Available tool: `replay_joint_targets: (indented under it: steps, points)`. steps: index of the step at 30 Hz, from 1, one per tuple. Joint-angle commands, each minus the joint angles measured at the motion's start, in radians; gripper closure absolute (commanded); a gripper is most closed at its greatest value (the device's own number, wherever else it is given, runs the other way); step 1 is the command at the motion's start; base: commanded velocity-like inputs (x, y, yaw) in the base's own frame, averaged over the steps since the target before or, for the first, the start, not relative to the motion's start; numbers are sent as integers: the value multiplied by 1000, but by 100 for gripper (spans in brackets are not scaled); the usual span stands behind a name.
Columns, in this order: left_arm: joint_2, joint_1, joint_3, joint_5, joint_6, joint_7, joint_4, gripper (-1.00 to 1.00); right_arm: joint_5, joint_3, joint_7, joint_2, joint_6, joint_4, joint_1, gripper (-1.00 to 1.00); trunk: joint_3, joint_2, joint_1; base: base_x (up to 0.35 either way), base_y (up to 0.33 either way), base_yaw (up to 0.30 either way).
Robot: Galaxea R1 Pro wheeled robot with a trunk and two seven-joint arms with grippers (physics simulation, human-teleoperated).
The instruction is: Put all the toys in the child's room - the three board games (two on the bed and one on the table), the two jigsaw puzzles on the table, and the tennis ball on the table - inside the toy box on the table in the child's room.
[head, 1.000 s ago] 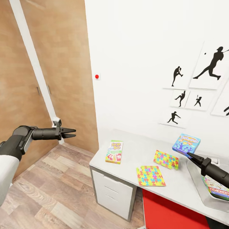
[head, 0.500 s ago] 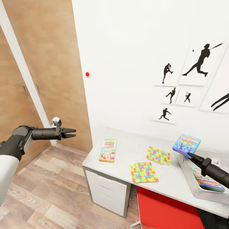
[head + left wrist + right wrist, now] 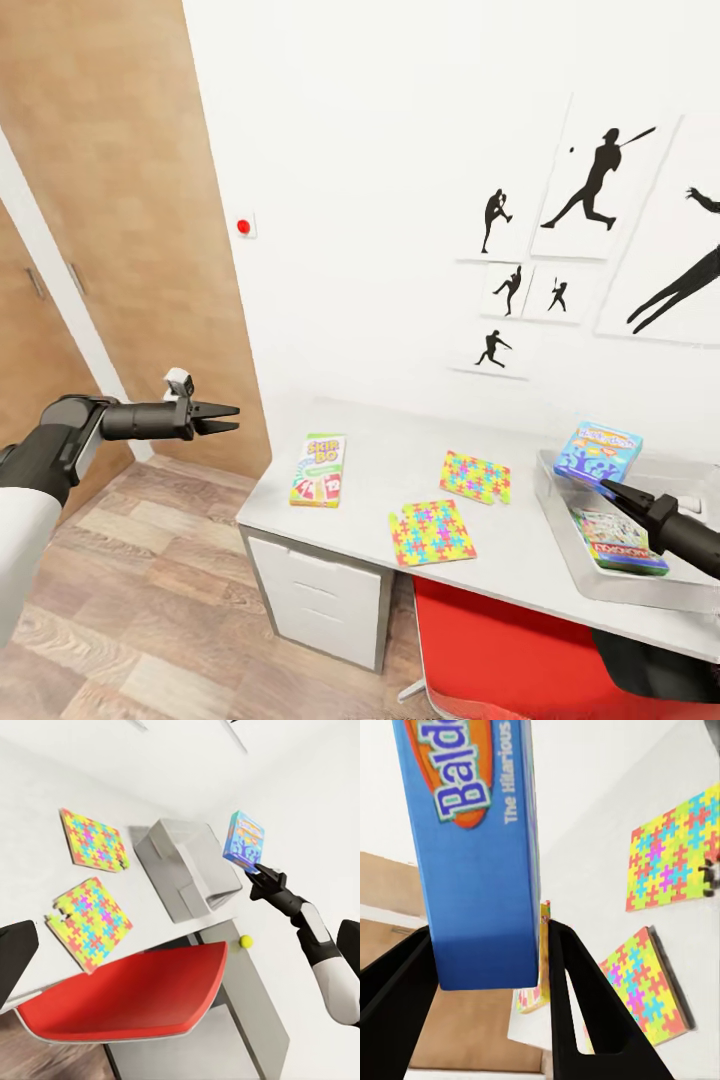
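The whole robot has swung right since a second ago; both arms moved with it. The right gripper (image 3: 607,487) is clenched on the blue board game (image 3: 597,451), held over the toy box (image 3: 560,555) on the desk (image 3: 370,485). One board game (image 3: 612,539) already lies inside. Left of the toy box remain the card game (image 3: 319,469) and two jigsaw puzzles (image 3: 432,531) (image 3: 475,476); the tennis ball (image 3: 245,941) sits below the desktop. The left gripper (image 3: 225,418) hangs empty, jaws parted, far from the toy box.
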Motion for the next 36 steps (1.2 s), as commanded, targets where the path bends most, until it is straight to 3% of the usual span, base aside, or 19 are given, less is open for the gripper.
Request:
replay_joint_targets:
  steps: [1,9,15,27,36]
  points:
    - [1,-1,-1,1,11,-3,0,-100,-5,-2,6,0,8,3,-2,100,-4,-2,1,0,0,-163]
    - [2,-1,0,1,12,-3,0,-100,-5,-3,1,-2,8,16,-4,100,-14,-2,1,0,-2,-163]
    - [2,-1,0,1,12,-3,-1,-100,-7,-2,1,-31,8,17,-1,100,-22,-2,1,0,-161,-163]
    - [2,-1,-1,1,12,-3,-2,-100,-6,-1,-1,-40,8,17,-3,100,-38,-2,1,0,-64,-163]
    - [3,-1,0,1,12,-3,-3,-100,-5,8,-1,-71,8,18,-3,100,-50,-2,1,0,-47,-163]
